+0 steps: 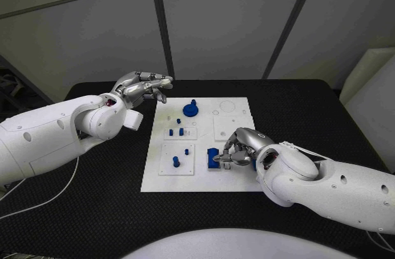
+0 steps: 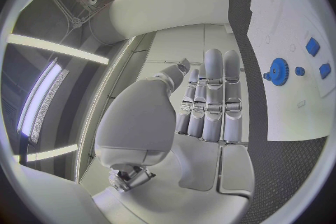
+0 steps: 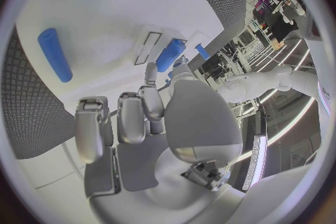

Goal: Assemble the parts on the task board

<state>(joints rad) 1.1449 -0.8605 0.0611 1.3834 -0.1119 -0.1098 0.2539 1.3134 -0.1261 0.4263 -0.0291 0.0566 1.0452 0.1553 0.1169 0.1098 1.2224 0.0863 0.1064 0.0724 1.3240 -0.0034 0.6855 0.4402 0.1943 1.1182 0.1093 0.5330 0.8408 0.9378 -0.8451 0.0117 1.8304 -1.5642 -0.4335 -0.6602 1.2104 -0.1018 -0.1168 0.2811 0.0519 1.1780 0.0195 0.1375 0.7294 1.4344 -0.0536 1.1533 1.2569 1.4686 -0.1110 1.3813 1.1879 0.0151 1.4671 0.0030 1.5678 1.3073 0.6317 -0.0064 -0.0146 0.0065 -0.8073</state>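
The white task board lies in the middle of the table. At its far end stands a blue gear, with several small blue pegs nearer on the left. My right hand hangs low over the board's near right part, fingers curled, holding nothing, with an upright blue part on the board beside the thumb. The right wrist view shows that part beyond the fingertips and a blue cylinder lying loose on the board. My left hand hovers off the board's far left corner, its fingers stretched out and holding nothing.
The black table surrounds the board, with bare room on both sides and in front. The left wrist view shows the gear and small blue parts on the board.
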